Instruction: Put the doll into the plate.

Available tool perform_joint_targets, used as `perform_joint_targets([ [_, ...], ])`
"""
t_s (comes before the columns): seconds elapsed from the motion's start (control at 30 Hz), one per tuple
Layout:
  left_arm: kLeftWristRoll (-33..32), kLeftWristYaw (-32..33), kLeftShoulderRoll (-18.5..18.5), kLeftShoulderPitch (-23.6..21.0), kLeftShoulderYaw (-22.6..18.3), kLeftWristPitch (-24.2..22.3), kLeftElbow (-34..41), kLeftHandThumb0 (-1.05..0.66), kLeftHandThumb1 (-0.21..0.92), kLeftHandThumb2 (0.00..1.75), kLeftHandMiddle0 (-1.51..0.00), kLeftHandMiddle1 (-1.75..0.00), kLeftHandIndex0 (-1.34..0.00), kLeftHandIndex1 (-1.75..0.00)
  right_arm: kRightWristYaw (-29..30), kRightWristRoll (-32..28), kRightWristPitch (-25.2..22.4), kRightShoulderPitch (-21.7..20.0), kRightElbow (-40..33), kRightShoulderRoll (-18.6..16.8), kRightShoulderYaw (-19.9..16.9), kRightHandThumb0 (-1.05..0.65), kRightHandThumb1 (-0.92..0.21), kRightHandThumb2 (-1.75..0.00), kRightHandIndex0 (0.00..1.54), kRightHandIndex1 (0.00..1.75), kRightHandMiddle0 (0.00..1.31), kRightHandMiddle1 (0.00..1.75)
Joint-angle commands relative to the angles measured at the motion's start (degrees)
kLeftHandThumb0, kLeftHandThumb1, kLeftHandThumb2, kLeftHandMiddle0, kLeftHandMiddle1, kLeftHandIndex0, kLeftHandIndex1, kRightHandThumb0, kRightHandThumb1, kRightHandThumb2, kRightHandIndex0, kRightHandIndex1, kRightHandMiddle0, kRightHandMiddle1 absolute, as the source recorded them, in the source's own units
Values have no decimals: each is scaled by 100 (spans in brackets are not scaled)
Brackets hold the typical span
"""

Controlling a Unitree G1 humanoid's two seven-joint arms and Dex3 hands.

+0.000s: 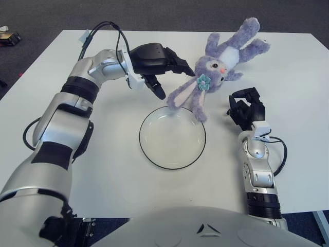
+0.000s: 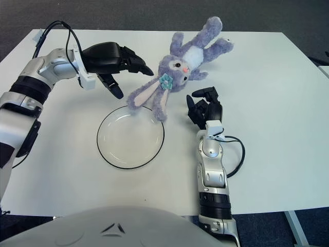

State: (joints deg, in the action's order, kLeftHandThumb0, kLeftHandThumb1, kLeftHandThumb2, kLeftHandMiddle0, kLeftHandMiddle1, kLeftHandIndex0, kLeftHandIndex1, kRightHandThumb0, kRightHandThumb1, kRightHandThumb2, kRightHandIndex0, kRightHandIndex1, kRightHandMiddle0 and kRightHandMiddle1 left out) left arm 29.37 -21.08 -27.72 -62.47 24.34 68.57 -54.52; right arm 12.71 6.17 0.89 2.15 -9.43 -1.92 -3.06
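Two hands: your left one's doing the work, the right one's idle.
Left hand (image 1: 157,62): black three-finger hand, fingers spread and holding nothing, tips right beside the doll's head, can't tell if they touch it.
Doll (image 1: 218,64): fluffy purple plush rabbit with a white belly and a teal bow, lying on the white table (image 1: 288,77) past the plate, long ears drooping so the tips reach over the plate's far rim.
Plate (image 1: 154,154): round clear glass plate with a dark rim, nothing inside it, right in front of you.
Right hand (image 1: 248,109): fingers curled with nothing in them, just right of the doll's ears and the plate.
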Motion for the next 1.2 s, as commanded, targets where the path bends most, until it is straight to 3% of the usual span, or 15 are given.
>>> perform_joint_targets([
  [0.0, -336, -545, -15, -80, 106, -85, 22, -63, 92, 28, -74, -1, -56, -26, 24, 21, 50, 188, 239, -49, -7, -35, -92, -38, 75, 175, 35, 160],
  [0.3, -1021, -1941, -57, -128, 245, -417, 176, -69, 92, 40, -75, -2, -58, -22, 21, 14, 25, 180, 220, -53, -2, -35, -92, -38, 75, 175, 35, 160],
  [0.53, -1288, -2368, -41, -67, 161, -567, 318, -70, 92, 42, -75, -2, -59, -20, 21, 14, 24, 180, 219, -53, -2, -35, -92, -38, 74, 175, 35, 160],
  [0.8, -1938, -3495, 8, -87, 253, -796, 290, -76, 92, 50, -73, 0, -54, -15, 10, 11, 27, 185, 210, -43, -2, -35, -92, -38, 74, 175, 35, 160],
  [1.03, -2109, -3812, 41, -60, 154, -876, 342, -77, 92, 52, -72, 0, -53, -12, 10, 11, 27, 185, 210, -42, -2, -35, -92, -38, 74, 175, 35, 160],
  [1.17, -2559, -4515, 165, -61, 164, -1247, 308, -77, 92, 54, -65, 0, -49, -9, 2, 15, 44, 168, 231, -28, -2, -35, -92, -38, 74, 175, 35, 160],
])
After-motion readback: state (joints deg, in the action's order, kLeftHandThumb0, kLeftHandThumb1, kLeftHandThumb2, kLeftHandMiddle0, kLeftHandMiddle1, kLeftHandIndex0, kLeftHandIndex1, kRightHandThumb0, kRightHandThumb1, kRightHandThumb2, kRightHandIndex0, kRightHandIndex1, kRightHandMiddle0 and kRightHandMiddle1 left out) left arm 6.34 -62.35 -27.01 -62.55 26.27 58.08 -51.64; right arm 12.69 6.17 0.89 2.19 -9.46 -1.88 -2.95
